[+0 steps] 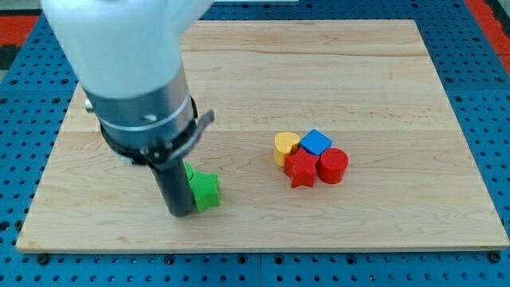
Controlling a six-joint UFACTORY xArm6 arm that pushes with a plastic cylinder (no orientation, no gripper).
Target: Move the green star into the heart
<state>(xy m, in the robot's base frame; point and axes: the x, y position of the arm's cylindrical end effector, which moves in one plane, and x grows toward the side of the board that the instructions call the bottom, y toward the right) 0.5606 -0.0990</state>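
With no pincer in view, our tip (pixel 180 213) touches the green star (pixel 205 190) from the view's left, well apart from the yellow heart (pixel 285 146); an off-centre shove might spin it aside into the red star (pixel 302 168).

Pale smooth wood board (pixel 319 72)

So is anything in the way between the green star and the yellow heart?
No. In the camera view only bare wooden board lies between the green star and the yellow heart. My tip sits against the star's left side.
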